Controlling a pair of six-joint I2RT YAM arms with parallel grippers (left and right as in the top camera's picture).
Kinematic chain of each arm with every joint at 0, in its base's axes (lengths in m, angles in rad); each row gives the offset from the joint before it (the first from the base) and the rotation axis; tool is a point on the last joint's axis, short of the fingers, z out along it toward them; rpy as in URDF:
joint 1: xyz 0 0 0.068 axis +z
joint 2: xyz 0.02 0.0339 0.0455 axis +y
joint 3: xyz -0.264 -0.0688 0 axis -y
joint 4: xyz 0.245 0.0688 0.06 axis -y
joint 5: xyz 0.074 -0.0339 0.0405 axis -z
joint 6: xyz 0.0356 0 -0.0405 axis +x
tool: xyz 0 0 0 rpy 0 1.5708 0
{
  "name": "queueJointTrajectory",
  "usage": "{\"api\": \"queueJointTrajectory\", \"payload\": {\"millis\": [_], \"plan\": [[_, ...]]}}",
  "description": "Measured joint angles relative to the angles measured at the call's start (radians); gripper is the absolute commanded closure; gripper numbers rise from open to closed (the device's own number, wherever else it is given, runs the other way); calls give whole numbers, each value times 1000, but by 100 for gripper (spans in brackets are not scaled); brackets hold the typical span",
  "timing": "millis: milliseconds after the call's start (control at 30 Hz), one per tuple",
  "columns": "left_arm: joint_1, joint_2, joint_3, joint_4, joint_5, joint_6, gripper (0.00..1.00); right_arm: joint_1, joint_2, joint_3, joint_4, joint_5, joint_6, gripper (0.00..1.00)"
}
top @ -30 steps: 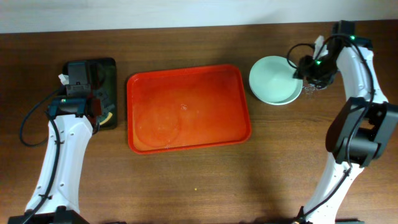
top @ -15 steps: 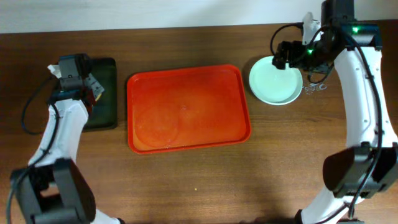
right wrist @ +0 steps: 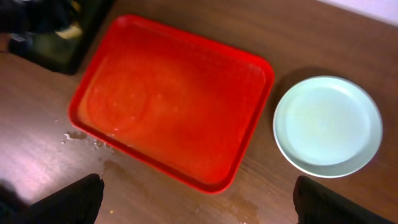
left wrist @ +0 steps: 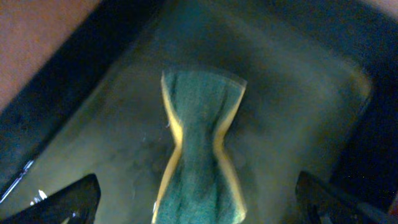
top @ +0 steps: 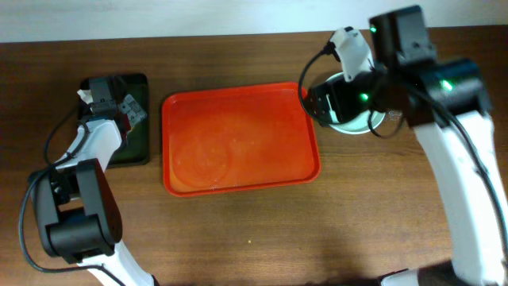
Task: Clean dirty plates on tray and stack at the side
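Observation:
The orange-red tray (top: 238, 135) (right wrist: 174, 99) lies mid-table with only wet smears in it. To its right, on the wood, rests a pale mint plate (right wrist: 328, 124) (top: 359, 125); whether others lie under it I cannot tell. My right gripper (top: 329, 99) (right wrist: 199, 208) hangs high over the gap between tray and plate, open and empty. My left gripper (top: 127, 107) (left wrist: 199, 211) is open over the black tray (left wrist: 292, 93). The green and yellow sponge (left wrist: 199, 162) lies loose there, between the spread fingers.
The black tray (top: 136, 143) sits left of the orange tray, near the table's back left. Water drops and crumbs (right wrist: 81, 138) mark the wood by the orange tray's front corner. A wet patch (right wrist: 249, 208) lies in front of it.
My left gripper has opened and let the sponge down on the black tray. My right gripper has opened, left the plate's right edge, risen and moved left towards the tray.

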Motion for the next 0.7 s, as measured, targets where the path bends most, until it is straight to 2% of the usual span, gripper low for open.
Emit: {"api": "queueJointTrajectory", "payload": {"millis": [133,233,333,433,533,700], "plan": [[0,-134,0,-114,85,0,1,3,-142,0,-79,7,-20,2],[0,-363,8,-261,259,1,1,5,-282,1,-175,9,-40,2],[-1,-616,22,-484,418,1,0,4,-425,1,-238,11,-53,1],[-5,-774,24,-647,484,18,0,4,-616,-5,-277,11,-59,2],[-60,-948,-20,-708,509,47,1,4,-817,-52,-272,10,-60,2],[-154,-1272,-167,-718,527,66,1,4,-1017,-192,-197,11,-56,2]]}}
